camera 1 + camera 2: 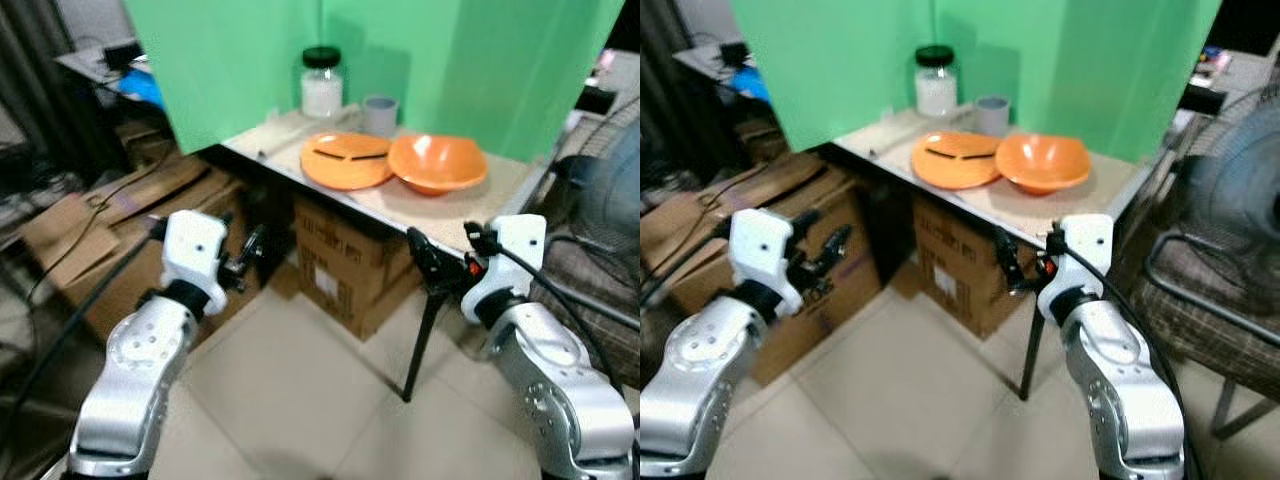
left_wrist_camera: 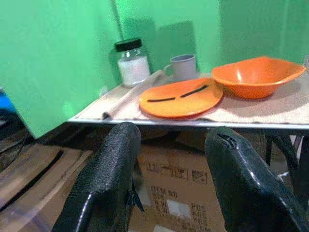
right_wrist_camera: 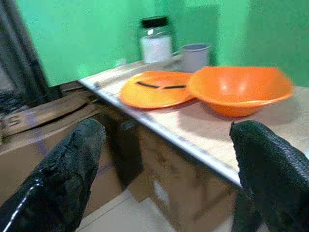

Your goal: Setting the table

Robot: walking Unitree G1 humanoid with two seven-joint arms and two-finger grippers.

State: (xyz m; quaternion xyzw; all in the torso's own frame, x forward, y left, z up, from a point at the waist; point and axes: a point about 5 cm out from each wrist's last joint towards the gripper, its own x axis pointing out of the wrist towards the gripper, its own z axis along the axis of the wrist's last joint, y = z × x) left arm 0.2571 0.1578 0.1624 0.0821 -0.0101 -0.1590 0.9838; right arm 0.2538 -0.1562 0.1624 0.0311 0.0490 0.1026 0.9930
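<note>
A small table [image 1: 500,185] stands ahead against green screens. On it lie an orange plate [image 1: 345,160] carrying dark chopsticks [image 1: 348,155], an orange bowl [image 1: 437,163] touching the plate's right side, a grey mug [image 1: 380,114] and a black-lidded glass jar [image 1: 322,83] of white powder behind them. My left gripper [image 1: 250,255] hangs open in front of the table edge, nothing between its fingers [image 2: 108,179]. On the right, my right gripper [image 1: 425,262] is open in front of the table's near edge, holding nothing.
Cardboard boxes [image 1: 345,265] sit under the table, and flattened cardboard [image 1: 110,215] with cables lies to the left. A black table leg [image 1: 420,340] stands lower than my right gripper. A fan [image 1: 600,180] and a chair are at the right. Tiled floor [image 1: 290,400] lies below.
</note>
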